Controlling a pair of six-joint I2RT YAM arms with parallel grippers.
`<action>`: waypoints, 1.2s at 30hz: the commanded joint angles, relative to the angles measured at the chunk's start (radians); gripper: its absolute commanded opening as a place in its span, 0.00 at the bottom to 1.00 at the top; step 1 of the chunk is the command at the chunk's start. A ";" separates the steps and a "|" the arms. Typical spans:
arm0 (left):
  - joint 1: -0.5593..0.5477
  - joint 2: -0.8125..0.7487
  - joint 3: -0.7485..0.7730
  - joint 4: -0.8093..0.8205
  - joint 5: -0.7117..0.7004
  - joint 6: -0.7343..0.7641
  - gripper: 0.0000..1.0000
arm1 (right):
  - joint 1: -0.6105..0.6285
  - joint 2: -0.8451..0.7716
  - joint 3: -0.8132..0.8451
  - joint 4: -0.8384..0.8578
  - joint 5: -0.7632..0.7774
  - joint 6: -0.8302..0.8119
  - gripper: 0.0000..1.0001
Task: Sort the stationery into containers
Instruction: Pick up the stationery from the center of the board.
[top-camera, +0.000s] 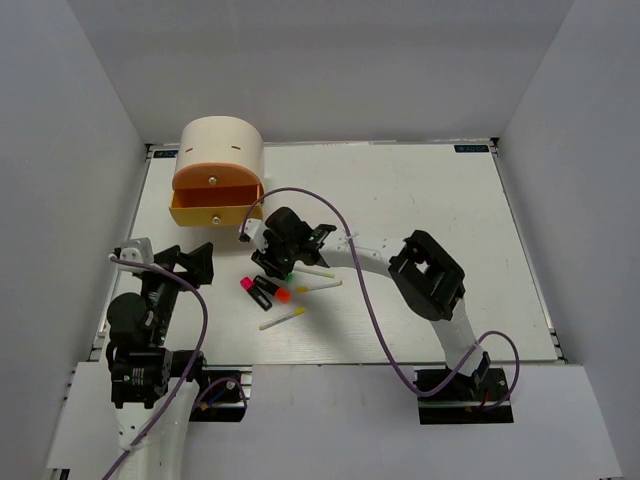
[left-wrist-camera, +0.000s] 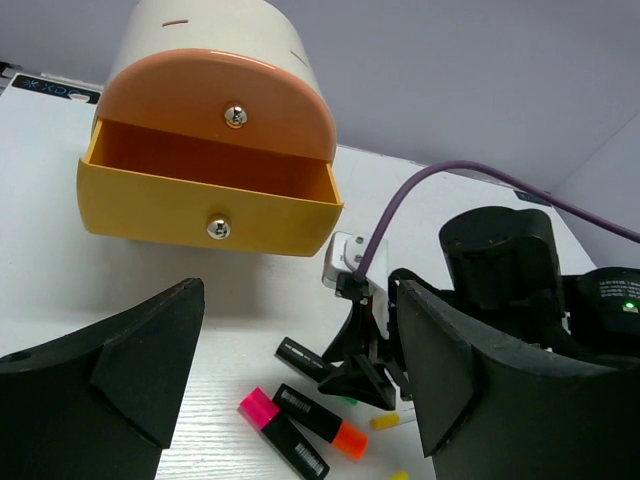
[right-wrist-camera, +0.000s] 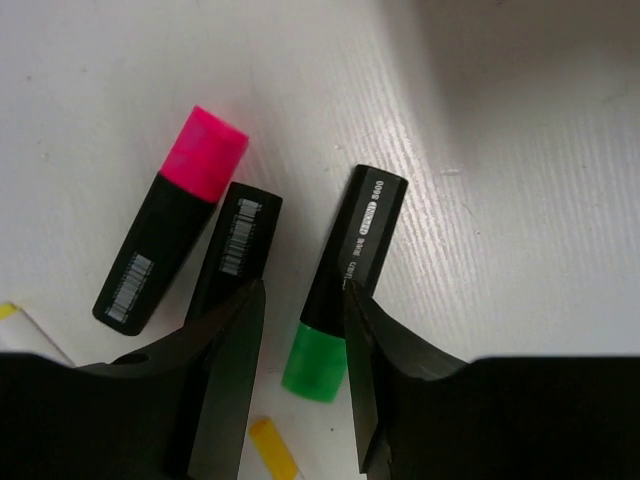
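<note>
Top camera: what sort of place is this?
Probably a lab robot test cell, not a real desk: a white table boxed in by plain white walls, a left arm and right arm mounted at its near edge, and a few highlighters staged near a drawer box.

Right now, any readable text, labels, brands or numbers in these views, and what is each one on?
"XD": blue strip label on the white tabletop; the rest is blurred.
White print along the green-capped black highlighter: too blurred to read.
Barcode stickers on the pink-capped black highlighter and the orange-capped black highlighter: bars only, no legible digits.
Blue corner label, top view: too small.
Cream drum-shaped organiser: none.
</note>
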 joint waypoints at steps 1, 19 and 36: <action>0.005 -0.013 -0.004 -0.001 0.023 0.014 0.88 | 0.005 0.015 0.057 0.007 0.056 0.017 0.44; 0.005 -0.013 -0.004 -0.001 0.033 0.014 0.88 | 0.005 0.022 -0.052 0.039 0.102 0.000 0.46; 0.005 -0.022 -0.013 -0.001 0.033 0.014 0.88 | 0.014 -0.273 -0.144 -0.039 0.012 -0.102 0.04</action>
